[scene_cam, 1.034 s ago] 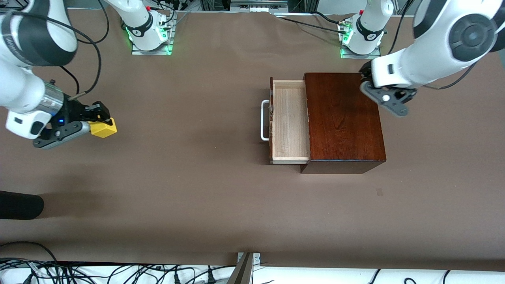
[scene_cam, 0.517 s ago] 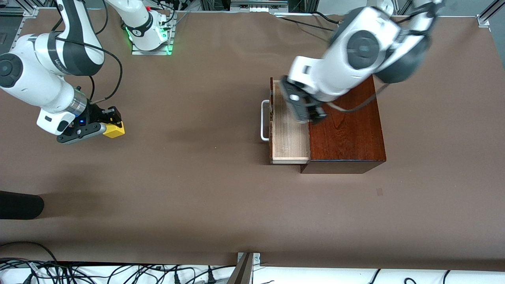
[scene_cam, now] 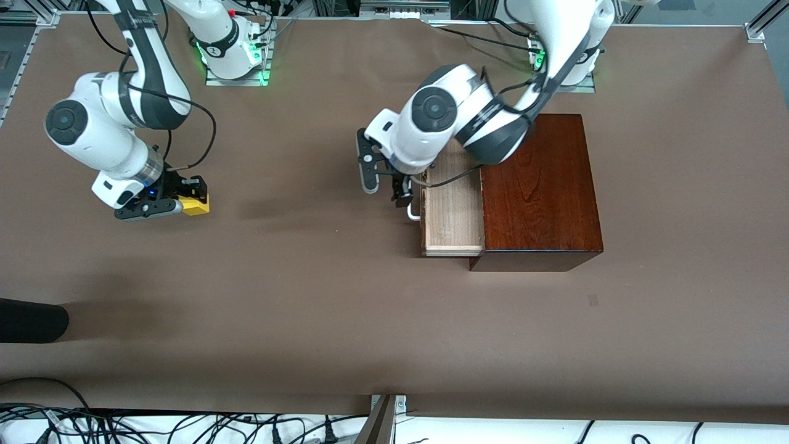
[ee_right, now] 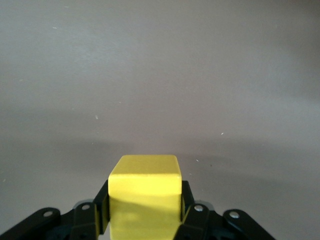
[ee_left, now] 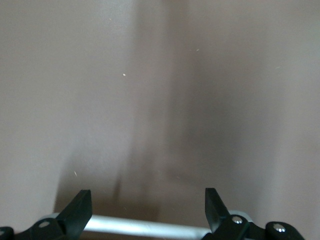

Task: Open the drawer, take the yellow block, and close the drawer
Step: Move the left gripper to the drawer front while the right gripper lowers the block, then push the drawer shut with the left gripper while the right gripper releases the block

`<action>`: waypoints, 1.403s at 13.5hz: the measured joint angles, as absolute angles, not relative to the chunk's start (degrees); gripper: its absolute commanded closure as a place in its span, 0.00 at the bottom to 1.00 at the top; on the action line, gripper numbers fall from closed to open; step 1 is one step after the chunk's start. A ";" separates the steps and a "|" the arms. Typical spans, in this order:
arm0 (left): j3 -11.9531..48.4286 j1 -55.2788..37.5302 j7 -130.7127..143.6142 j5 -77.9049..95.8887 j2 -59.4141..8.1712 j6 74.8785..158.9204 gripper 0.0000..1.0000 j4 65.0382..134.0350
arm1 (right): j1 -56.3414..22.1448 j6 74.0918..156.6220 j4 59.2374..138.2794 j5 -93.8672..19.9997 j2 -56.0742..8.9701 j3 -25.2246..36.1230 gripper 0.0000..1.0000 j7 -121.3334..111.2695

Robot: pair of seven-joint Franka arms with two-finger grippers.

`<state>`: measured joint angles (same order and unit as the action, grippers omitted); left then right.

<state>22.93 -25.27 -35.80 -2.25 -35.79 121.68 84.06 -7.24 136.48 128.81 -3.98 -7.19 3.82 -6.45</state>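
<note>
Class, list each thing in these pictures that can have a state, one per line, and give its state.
drawer: pulled open, nothing visible inside.
yellow block: gripped, out of the drawer.
right gripper: jaws shut on the yellow block, toward the right arm's end.
left gripper: jaws open, at the white handle.

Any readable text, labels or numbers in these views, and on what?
None can be read.
Round dark mark on the right arm's base: too small to read.
Small bright yellow cube, dark reddish-brown wooden box and its pale drawer: no markings.
</note>
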 measured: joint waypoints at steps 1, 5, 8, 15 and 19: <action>22.92 -25.82 -35.80 -4.93 -37.19 122.89 0.00 84.04 | -7.24 137.78 129.31 -3.98 -8.03 3.79 1.00 -4.48; 22.92 -28.28 -36.04 -8.86 -40.21 124.00 0.00 84.03 | -7.23 139.45 129.62 -3.98 -11.20 3.61 1.00 0.83; 22.71 -28.97 -36.08 -11.29 -40.45 123.81 0.00 84.33 | -7.23 141.01 129.70 -3.98 -13.23 3.27 1.00 1.56; 21.71 -27.36 -41.89 -12.99 -41.00 121.18 0.00 85.66 | -7.23 146.59 130.38 -3.98 -18.66 3.19 1.00 1.70; 22.06 -25.94 -45.08 -12.99 -40.98 118.29 0.00 85.34 | -7.23 148.19 130.37 -3.98 -19.89 3.14 0.95 1.73</action>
<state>22.06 -25.94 -45.08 -12.99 -40.98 118.29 85.34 -7.23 148.19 130.37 -3.98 -19.89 3.14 1.73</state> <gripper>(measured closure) 0.000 0.445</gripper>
